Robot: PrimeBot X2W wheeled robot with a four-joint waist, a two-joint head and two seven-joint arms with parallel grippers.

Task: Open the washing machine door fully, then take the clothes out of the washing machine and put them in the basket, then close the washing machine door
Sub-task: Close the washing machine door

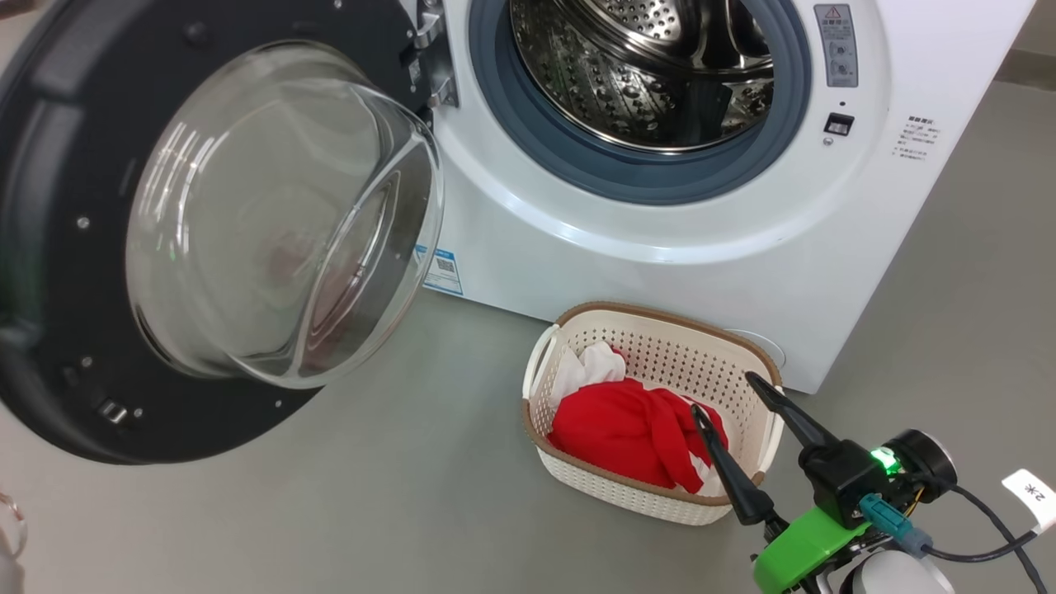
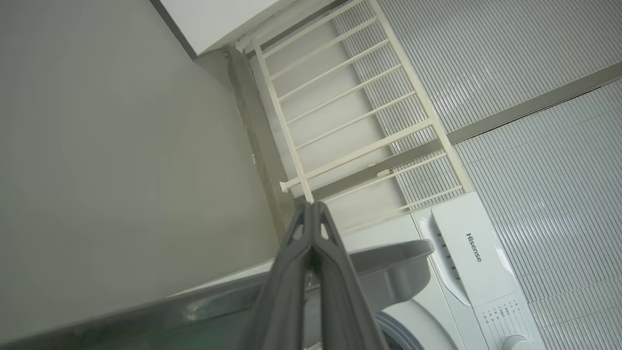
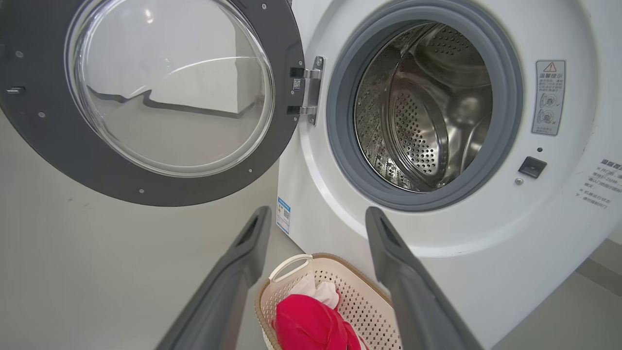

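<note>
Item 1. Right gripper (image 1: 723,392): jaws spread wide, nothing between them. In the head view it hangs over the near right part of the basket. In its own wrist view (image 3: 317,211) the fingers point at the machine's white front above the basket.

Item 2. Left gripper (image 2: 311,206): fingers pressed together tip to tip, nothing in them. A white barred railing (image 2: 340,121) lies beyond it.

Item 3. The basket (image 1: 627,495): upright on the grey floor (image 1: 330,495), just in front of the machine's lower front.

Item 4. The clothes (image 1: 627,429): a red bundle with a white part at the back, heaped inside the basket. They lie below and just left of the right gripper's fingers; whether they touch cannot be told. In the right wrist view (image 3: 306,325) they sit low between the two fingers.

Item 5. The washing machine door (image 1: 49,206): swung wide to the left on its hinge (image 3: 311,90), its glass bowl (image 1: 280,223) bulging outward.

Item 6. The washing machine (image 1: 660,272): grey rubber ring (image 1: 627,177) around the opening, with a bare steel drum (image 1: 643,74) behind it.
</note>
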